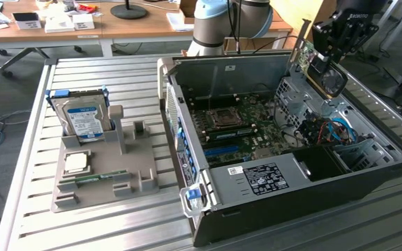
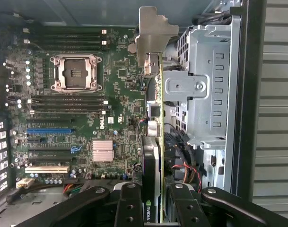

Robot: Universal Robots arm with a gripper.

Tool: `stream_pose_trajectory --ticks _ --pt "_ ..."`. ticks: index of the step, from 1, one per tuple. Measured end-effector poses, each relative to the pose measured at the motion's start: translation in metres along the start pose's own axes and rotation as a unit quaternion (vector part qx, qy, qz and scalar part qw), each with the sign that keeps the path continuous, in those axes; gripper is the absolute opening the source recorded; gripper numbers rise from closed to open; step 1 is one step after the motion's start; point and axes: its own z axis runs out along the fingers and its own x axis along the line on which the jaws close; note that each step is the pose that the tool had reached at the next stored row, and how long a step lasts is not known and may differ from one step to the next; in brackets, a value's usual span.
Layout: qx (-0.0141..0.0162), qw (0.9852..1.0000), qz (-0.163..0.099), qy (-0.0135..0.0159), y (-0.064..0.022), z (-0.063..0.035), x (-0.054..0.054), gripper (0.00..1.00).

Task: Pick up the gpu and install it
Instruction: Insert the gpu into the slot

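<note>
The gpu (image 1: 321, 70), a green card with a black cooler face and a silver bracket, hangs on edge above the far right corner of the open computer case (image 1: 285, 188). My gripper (image 1: 328, 55) is shut on its upper part. In the wrist view the gpu (image 2: 156, 142) is edge-on between the black fingers (image 2: 129, 203), its bracket pointing away from the camera. My gripper (image 2: 155, 210) holds it over the gap between the motherboard (image 2: 87, 104) and the silver drive cage (image 2: 200, 90). The card is above the board, not seated in a slot.
A grey holder (image 1: 103, 172) on the slatted table at the exterior view's left carries a hard drive (image 1: 84, 117), a CPU (image 1: 75, 162) and a memory stick (image 1: 100, 177). The motherboard's blue slot (image 2: 50, 130) and white slot (image 2: 45, 168) show. Cables (image 1: 334, 130) lie by the drive cage.
</note>
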Motion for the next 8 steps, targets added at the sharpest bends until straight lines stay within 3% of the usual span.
stream_pose_trajectory --ticks 8 --pt "0.0 1.0 0.0 0.0 0.0 0.0 0.0 0.27"
